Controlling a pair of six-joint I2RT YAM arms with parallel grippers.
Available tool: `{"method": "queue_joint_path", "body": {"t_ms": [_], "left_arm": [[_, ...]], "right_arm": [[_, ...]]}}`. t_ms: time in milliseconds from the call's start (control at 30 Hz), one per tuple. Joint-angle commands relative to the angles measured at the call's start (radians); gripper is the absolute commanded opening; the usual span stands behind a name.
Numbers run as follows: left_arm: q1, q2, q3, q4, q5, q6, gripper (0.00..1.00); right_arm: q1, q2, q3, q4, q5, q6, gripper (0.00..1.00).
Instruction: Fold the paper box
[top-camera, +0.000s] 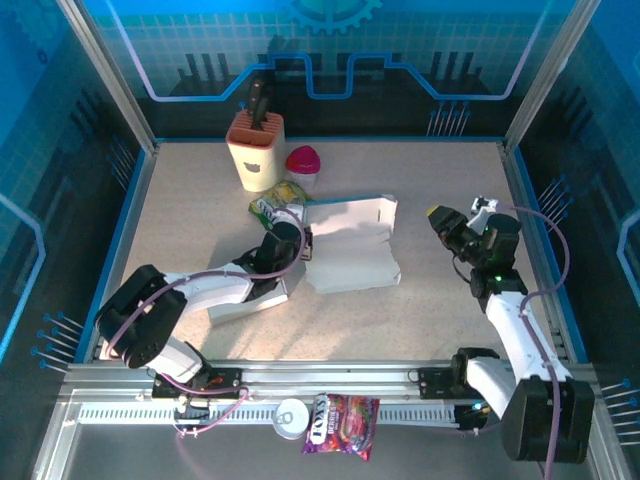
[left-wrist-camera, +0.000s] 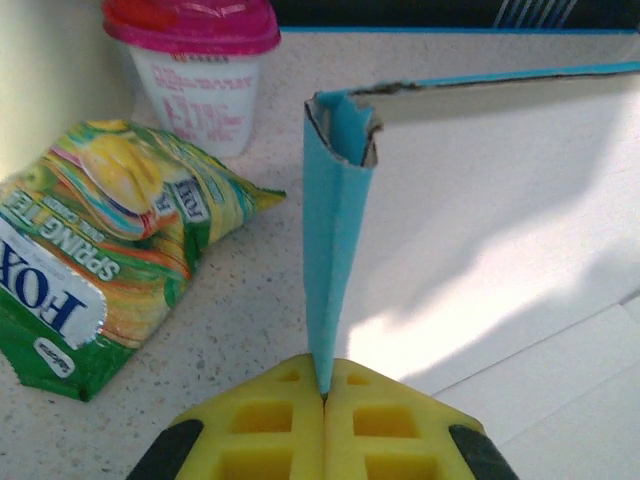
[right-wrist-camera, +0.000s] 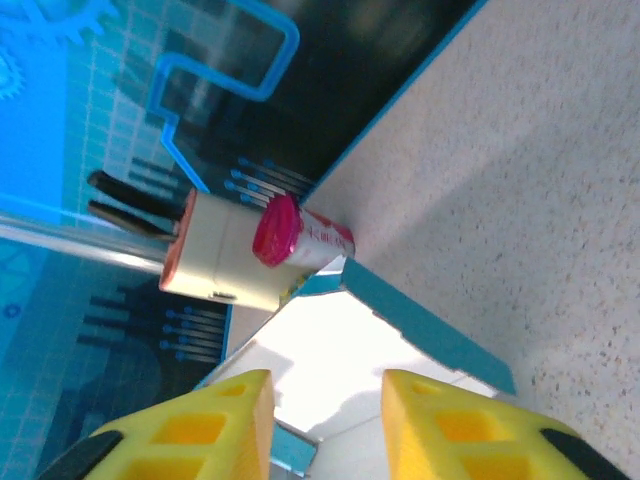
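Paper box (top-camera: 350, 245): thin card, smooth white inside and blue outside, lying mostly flat and open near the middle of the table (top-camera: 450, 330). Its far edge stands up as a low wall, and one blue flap is folded into a narrow upright crease.
Left gripper (left-wrist-camera: 325, 395): yellow pads moulded with square hollows, pressed together on the lower edge of that upright blue flap at the paper box's left side.
Right gripper (right-wrist-camera: 327, 400): the same yellow waffle-like pads, standing apart with nothing between them, off to the right of the paper box and clear of it.
Table: pale speckled surface, matte, with a blue border.
Candy bag (left-wrist-camera: 100, 250): glossy crinkled plastic in green, yellow and orange, just left of the paper box's far corner. It reads "FOX" in blue on white and "SPRING TE" in white.
Cup (left-wrist-camera: 195, 80): white, tapered, with a domed pink lid, beyond the paper box's far left corner. Its small red print is too blurred to read.
Knife block (top-camera: 255, 150): cream sides, orange top, dark handles sticking out, farther beyond the paper box than the cup.
Purple sweet packet (top-camera: 340, 420): shiny, lying well nearer the arm bases than the paper box. I cannot read its lettering.
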Motion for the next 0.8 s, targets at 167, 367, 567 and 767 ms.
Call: {"method": "queue_joint_path", "body": {"t_ms": [167,367,567,767], "left_arm": [[0.025,-0.015,-0.047,0.041,0.169,0.015,0.0],[0.11,-0.004,-0.079,0.137,0.416,-0.034,0.0],[0.208,-0.016,-0.043,0.134,0.675,-0.113,0.0],[0.286,0.022,0.009,0.122,0.865,-0.188,0.0]], "right_arm": [[0.09,0.021,0.052,-0.129,0.079,-0.126,0.35],[0.024,0.089,0.009,0.047,-0.103,-0.151,0.27],[0.022,0.123,0.029,0.103,-0.232,-0.212,0.29],[0.023,0.159,0.059,0.121,-0.322,-0.264,0.32]]}}
